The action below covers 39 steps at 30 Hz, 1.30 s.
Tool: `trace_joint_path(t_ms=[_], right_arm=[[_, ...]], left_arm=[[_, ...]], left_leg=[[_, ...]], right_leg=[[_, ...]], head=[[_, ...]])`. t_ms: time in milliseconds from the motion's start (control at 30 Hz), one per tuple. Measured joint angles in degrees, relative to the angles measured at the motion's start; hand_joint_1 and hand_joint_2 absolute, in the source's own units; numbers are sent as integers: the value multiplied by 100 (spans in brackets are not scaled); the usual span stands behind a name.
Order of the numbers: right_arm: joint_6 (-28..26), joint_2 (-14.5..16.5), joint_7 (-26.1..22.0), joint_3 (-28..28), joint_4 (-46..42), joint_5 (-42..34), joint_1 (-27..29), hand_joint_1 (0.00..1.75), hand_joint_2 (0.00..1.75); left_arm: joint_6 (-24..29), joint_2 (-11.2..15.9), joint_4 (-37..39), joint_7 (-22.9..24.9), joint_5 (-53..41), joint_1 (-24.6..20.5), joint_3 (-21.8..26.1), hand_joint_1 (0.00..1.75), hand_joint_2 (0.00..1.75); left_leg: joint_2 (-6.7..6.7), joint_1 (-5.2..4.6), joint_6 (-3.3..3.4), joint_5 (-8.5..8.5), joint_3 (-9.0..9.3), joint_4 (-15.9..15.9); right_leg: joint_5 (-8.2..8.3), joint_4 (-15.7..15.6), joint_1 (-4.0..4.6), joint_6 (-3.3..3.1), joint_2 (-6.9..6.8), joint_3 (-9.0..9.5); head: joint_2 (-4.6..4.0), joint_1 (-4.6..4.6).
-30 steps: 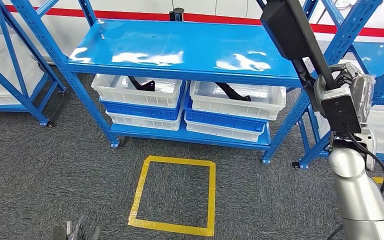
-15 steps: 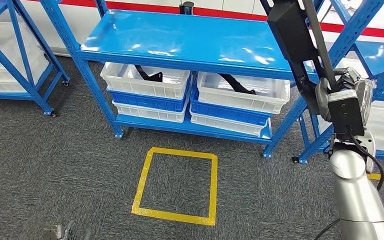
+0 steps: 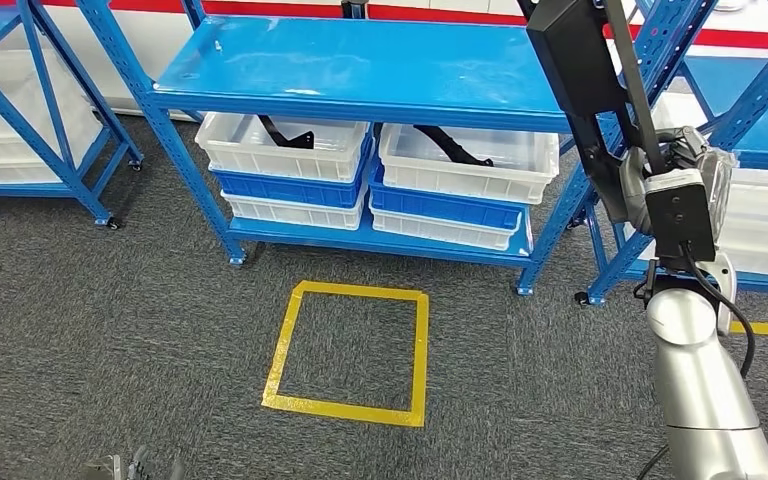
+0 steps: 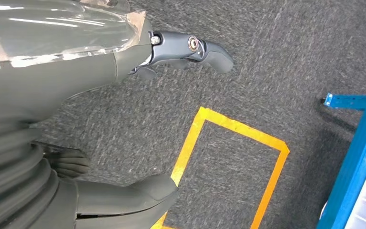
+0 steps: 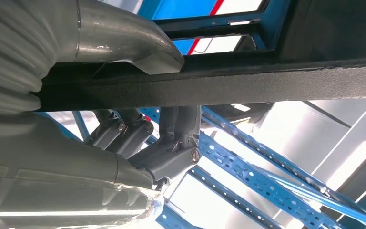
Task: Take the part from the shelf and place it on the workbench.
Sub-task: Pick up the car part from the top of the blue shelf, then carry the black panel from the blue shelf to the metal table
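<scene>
Carrying the long black part (image 3: 585, 60) clasped in the right hand (image 3: 660, 165) at upper right; left hand (image 4: 100, 157) hangs empty, fingers apart. Next: find the workbench and set it down.

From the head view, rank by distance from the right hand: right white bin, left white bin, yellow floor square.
From the right hand:
1. Right white bin, just left of it under the shelf top.
2. Left white bin, farther left.
3. Yellow floor square, on the carpet, lower left.

Silver right arm (image 3: 705, 390), black cable, grey ribbed wrist cover.
</scene>
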Motion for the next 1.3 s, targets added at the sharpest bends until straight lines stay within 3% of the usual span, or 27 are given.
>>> trace_joint_path(t_ms=[33,67,100,167,233,300,333,400,467,533,567,633,700,767,800,833,900,967,1000,1033,1067,1133,1200,1233,1300], right_arm=[[0,32,29,5,7,40,-8,175,175],[0,60,58,9,11,77,-18,175,175],[0,82,80,13,14,106,-29,175,175],[0,110,100,15,16,134,-56,175,175],[0,136,106,20,18,138,-87,175,175],[0,158,110,26,20,139,-104,175,175],[0,164,111,26,22,139,-109,175,175],[0,168,112,26,29,138,-125,175,175],[0,173,114,27,39,138,-129,175,175],[0,180,117,28,53,138,-119,175,175],[0,184,118,28,58,140,-119,175,175],[3,191,121,26,62,175,-136,175,175],[11,201,132,15,58,251,-143,175,175],[15,211,157,-2,49,326,-124,175,175],[15,215,171,-8,42,355,-113,175,175],[15,219,185,-11,31,379,-103,175,175],[19,225,207,-19,1,414,-86,175,175],[29,226,221,-35,-19,432,-68,175,175],[33,226,224,-43,-22,439,-49,175,175],[35,226,226,-52,-27,444,-25,175,175],[35,225,229,-61,-39,454,5,175,175],[35,218,232,-96,-94,480,61,175,175],[34,199,233,-150,-173,505,105,175,175],[33,188,233,-175,-209,513,127,175,175],[26,158,235,-213,-257,515,189,175,175]], left_arm=[[1,-10,-24,8,1,1,-1,0,175],[1,-20,-51,13,1,1,-1,0,175],[1,-26,-81,15,1,0,-2,0,175],[1,-33,-139,15,1,-4,-2,0,175],[1,-39,-178,13,1,-1,-3,0,175],[1,-50,-195,13,1,4,-4,0,175],[1,-56,-203,13,1,2,-4,0,175],[1,-66,-219,13,1,0,-4,0,175],[1,-70,-229,13,1,2,-3,0,175],[1,-78,-231,13,1,4,-2,0,175],[1,-83,-232,14,1,6,-2,0,175],[1,-92,-247,27,1,9,-2,0,175],[1,-97,-279,46,-7,14,-3,0,175],[-1,-101,-301,75,-22,26,-4,0,175],[-4,-101,-306,93,-31,36,-5,0,175],[-8,-102,-310,109,-37,46,-7,0,175],[-15,-101,-319,125,-43,57,-12,0,175],[-17,-102,-322,128,-45,68,-16,0,175],[-24,-102,-322,129,-48,76,-17,0,175],[-33,-102,-322,129,-52,85,-19,0,175],[-45,-101,-322,128,-58,92,-21,0,175],[-75,-97,-322,126,-76,92,-35,0,175],[-105,-89,-322,121,-93,84,-75,0,175],[-119,-83,-322,119,-99,82,-97,0,175],[-127,-75,-320,115,-106,83,-132,0,175]], left_leg=[[0,0,6,65,90,16],[-1,0,23,197,292,-188],[-7,0,49,320,581,-566],[-33,-16,113,382,1103,-1316],[-52,-56,174,347,1260,-1600],[-35,-73,249,435,1218,-1651],[-21,-67,295,493,1185,-1681],[6,-48,360,618,1078,-1724],[12,-56,381,720,933,-1719],[17,-60,376,811,801,-1706],[18,-58,366,852,744,-1697],[15,-59,328,923,649,-1669],[13,-69,271,1001,588,-1655],[9,-77,216,1091,562,-1664],[-4,-73,190,1094,544,-1655],[-14,-69,163,1012,504,-1594],[-31,-49,104,575,346,-1176],[-29,-26,50,77,136,-417],[-27,-9,26,-32,90,-119],[-25,11,5,-19,122,6],[-21,35,-12,90,261,-92],[24,72,-38,325,778,-782],[63,51,-25,380,1154,-1391],[63,26,-6,357,1194,-1504],[20,3,93,420,1137,-1550]], right_leg=[[39,12,8,6,1,-57],[72,25,13,18,2,-109],[98,40,17,38,4,-149],[148,59,38,101,3,-205],[209,57,44,192,-3,-232],[243,63,39,277,-5,-263],[174,138,41,284,-2,-321],[-179,612,43,238,9,-538],[-569,1362,43,218,13,-773],[-652,1673,39,290,13,-761],[-558,1489,37,347,12,-590],[-347,669,41,409,10,-32],[-284,33,81,354,14,357],[-266,-76,114,259,17,383],[-228,-75,79,212,12,354],[-183,-77,50,151,7,319],[-78,-89,-6,32,-5,226],[25,-81,6,-16,-8,98],[71,-75,8,-14,-9,34],[110,-64,6,-1,-10,-26],[139,-45,-1,20,-13,-80],[176,20,-14,66,-31,-179],[214,81,2,127,-67,-257],[243,90,12,171,-87,-285],[300,84,15,274,-128,-324]], head=[[0,-1],[0,-1],[0,-2],[0,6],[0,14],[0,13],[0,18],[0,30],[0,39],[0,39],[0,40],[0,42],[0,38],[0,35],[0,42],[0,35],[0,25],[0,15],[0,14],[0,13],[0,12],[0,7],[0,2],[0,-2],[0,-1]])
